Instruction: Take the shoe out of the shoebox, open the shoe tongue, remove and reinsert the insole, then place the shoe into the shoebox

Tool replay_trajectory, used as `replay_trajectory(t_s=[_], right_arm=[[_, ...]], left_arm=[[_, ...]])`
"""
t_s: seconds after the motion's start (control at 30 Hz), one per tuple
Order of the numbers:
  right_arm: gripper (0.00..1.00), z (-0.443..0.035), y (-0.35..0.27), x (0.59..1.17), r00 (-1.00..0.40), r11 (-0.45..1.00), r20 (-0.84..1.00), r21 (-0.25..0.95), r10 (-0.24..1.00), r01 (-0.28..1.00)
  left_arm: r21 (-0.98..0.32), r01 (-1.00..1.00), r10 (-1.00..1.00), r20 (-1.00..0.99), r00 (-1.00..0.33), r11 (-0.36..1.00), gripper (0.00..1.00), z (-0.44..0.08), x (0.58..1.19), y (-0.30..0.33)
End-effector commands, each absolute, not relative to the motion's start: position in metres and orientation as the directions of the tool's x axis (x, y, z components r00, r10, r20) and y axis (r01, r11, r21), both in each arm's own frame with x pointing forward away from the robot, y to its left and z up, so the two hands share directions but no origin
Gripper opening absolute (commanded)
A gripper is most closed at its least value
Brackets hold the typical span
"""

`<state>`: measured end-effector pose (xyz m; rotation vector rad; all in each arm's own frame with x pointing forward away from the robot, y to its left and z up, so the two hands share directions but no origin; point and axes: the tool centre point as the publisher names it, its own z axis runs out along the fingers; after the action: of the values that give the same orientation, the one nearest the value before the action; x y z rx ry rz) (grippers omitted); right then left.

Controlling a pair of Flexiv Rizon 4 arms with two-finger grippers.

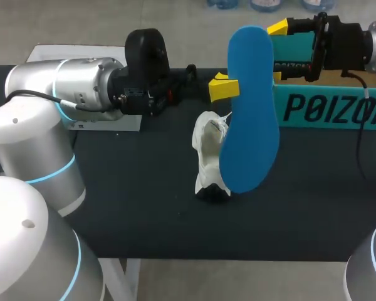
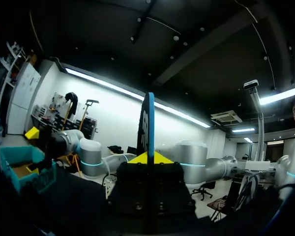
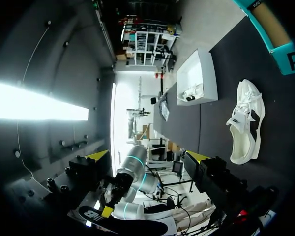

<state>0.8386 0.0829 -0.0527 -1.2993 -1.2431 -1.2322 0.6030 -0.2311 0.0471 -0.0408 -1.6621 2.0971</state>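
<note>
**A:** What has the left gripper [image 1: 229,88] got?

**B:** Its yellow tips are pressed onto the blue insole [image 1: 250,113] from both sides, on the insole's upper half. The insole stands on end, with its long edge running down from the gripper. In the left wrist view it shows edge-on, as a thin line between the fingers.

**A:** And the shoe?

**B:** The white shoe [image 1: 210,164] stands upright on the black table [image 1: 144,207], below the left gripper and beside the insole's lower end. From the head camera the insole overlaps the shoe, so I can't tell whether the two touch.

**A:** The right gripper?

**B:** The right gripper [image 3: 147,156] is spread wide with nothing between its fingers. It hangs above the end of the teal shoebox [image 1: 329,110] nearest the insole. That puts it past the insole from the left gripper, close to the insole's top edge but apart from it.

**A:** How much room is there around them?

**B:** Bare table runs from the shoe to the front edge, and also under the left arm. Under the right gripper the shoebox sits along the back edge, its long wall just beside the insole's far side. A white box [image 3: 201,78] sits behind the left arm at the table's edge, well apart from the shoe.
</note>
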Motion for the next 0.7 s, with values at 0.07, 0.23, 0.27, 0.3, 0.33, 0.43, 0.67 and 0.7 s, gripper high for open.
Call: replay_trajectory(t_s=[0.07,0.23,0.27,0.3,0.33,0.43,0.67,0.7], right_arm=[[1.00,-0.053,0.084,0.840,-0.013,-0.059,0.997,0.018,0.071,0.998],[1.00,-0.053,0.084,0.840,-0.013,-0.059,0.997,0.018,0.071,0.998],[1.00,-0.053,0.084,0.840,-0.013,-0.059,0.997,0.018,0.071,0.998],[1.00,-0.053,0.084,0.840,-0.013,-0.059,0.997,0.018,0.071,0.998],[1.00,-0.053,0.084,0.840,-0.013,-0.059,0.997,0.018,0.071,0.998],[1.00,-0.053,0.084,0.840,-0.013,-0.059,0.997,0.018,0.071,0.998],[1.00,-0.053,0.084,0.840,-0.013,-0.059,0.997,0.018,0.071,0.998],[1.00,-0.053,0.084,0.840,-0.013,-0.059,0.997,0.018,0.071,0.998]], left_arm=[[-0.990,0.139,0.379,-0.129,-0.916,-0.002,0.00,0.037,0.631,-0.222],[-0.901,0.433,0.375,-0.388,-0.842,0.041,0.00,0.023,0.657,-0.212],[-0.895,0.444,0.363,-0.402,-0.841,0.036,0.00,0.022,0.660,-0.211],[-0.890,0.454,0.350,-0.414,-0.840,0.037,0.00,0.022,0.662,-0.210],[-0.882,0.469,0.341,-0.428,-0.837,0.047,0.00,0.023,0.663,-0.210],[-0.908,0.415,0.317,-0.376,-0.870,0.063,0.00,0.023,0.663,-0.209],[-0.908,0.415,0.317,-0.376,-0.870,0.063,0.00,0.023,0.663,-0.209],[-0.908,0.415,0.317,-0.376,-0.870,0.063,0.00,0.023,0.663,-0.209]])
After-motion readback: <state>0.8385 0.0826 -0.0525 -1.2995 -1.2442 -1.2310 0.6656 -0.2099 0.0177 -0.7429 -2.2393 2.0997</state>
